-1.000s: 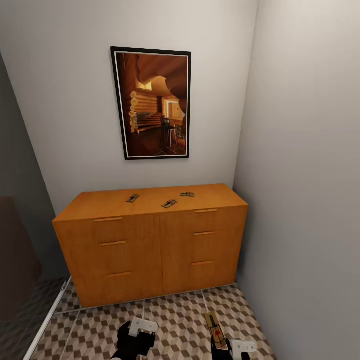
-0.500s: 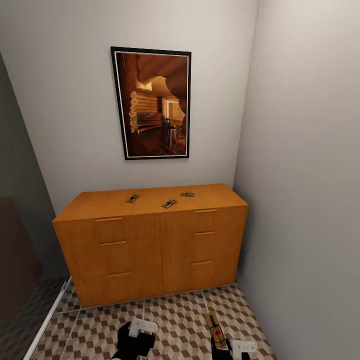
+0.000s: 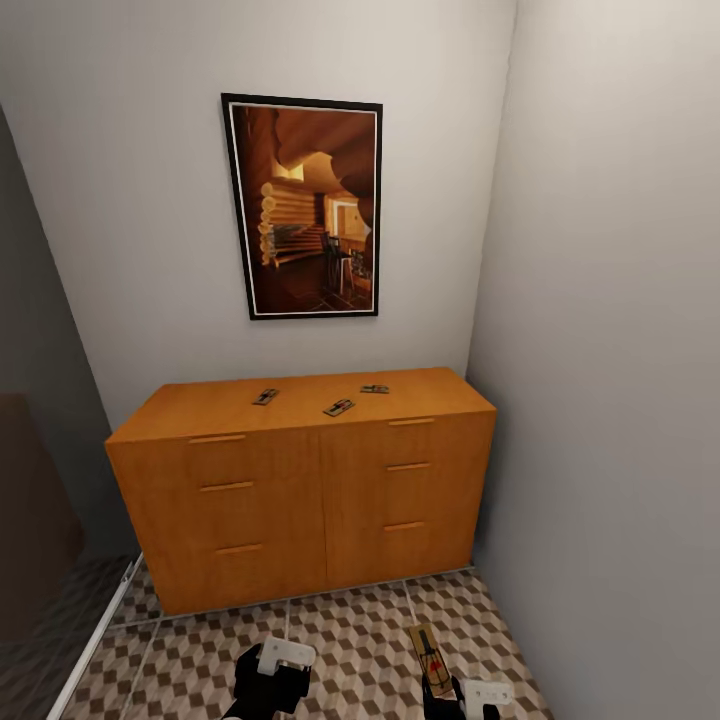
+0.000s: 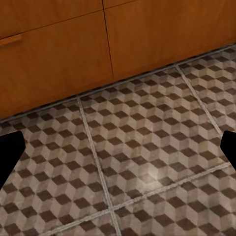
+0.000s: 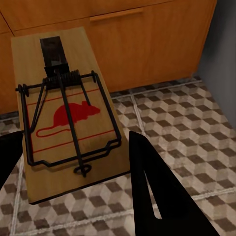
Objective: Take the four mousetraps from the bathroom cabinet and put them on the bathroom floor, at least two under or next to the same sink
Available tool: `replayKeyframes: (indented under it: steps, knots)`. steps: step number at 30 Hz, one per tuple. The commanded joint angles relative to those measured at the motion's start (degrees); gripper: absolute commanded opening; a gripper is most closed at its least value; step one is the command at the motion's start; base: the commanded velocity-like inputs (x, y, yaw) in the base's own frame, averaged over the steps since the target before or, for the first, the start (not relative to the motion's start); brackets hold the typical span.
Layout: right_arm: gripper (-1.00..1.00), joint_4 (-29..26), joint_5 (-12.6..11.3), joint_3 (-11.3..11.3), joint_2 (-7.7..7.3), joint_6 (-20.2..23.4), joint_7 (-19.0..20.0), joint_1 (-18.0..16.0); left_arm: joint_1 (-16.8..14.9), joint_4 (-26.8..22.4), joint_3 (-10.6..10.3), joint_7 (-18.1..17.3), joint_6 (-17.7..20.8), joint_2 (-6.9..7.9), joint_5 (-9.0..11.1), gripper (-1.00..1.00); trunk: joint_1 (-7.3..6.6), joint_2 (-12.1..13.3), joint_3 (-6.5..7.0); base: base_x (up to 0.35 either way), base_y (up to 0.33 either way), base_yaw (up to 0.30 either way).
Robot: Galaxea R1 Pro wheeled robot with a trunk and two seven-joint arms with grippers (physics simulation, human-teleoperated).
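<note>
Nothing has moved since the earlier frames; both arms and the head view sit as they were. Nearest, the right gripper [image 3: 455, 690] is clamped on a mousetrap [image 5: 64, 113], its dark fingers [image 5: 157, 187] flanking the wooden board with its red mouse print, held above the bathroom floor [image 4: 147, 147]. The left gripper [image 3: 270, 675] hangs spread wide over the tiles with nothing between its fingertips. Beyond stands the cabinet [image 3: 300, 500], drawers closed, with three mousetraps on top: one left [image 3: 265, 397], one middle [image 3: 339, 408], one right [image 3: 375, 389]. Above hangs a framed picture [image 3: 305, 205].
</note>
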Motion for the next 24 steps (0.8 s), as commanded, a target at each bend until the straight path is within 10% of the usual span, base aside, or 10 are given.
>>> replayKeyframes:
  steps: [1, 24]
  knots:
    - [-1.0, 0.1, -0.3, -0.1, 0.01, -0.2, 0.3, 0.0, 0.0, -0.1, -0.2, 0.4, 0.3, 0.03, 0.0, 1.0, 0.0, 0.0, -0.06, 0.0, 0.0, 0.0]
    - [-1.0, 0.0, -0.3, -0.1, 0.01, -0.2, 0.3, 0.0, 0.0, 0.2, -0.2, 0.4, 0.3, 0.03, 0.0, 1.0, 0.0, 0.0, -0.06, 0.0, 0.0, 0.0]
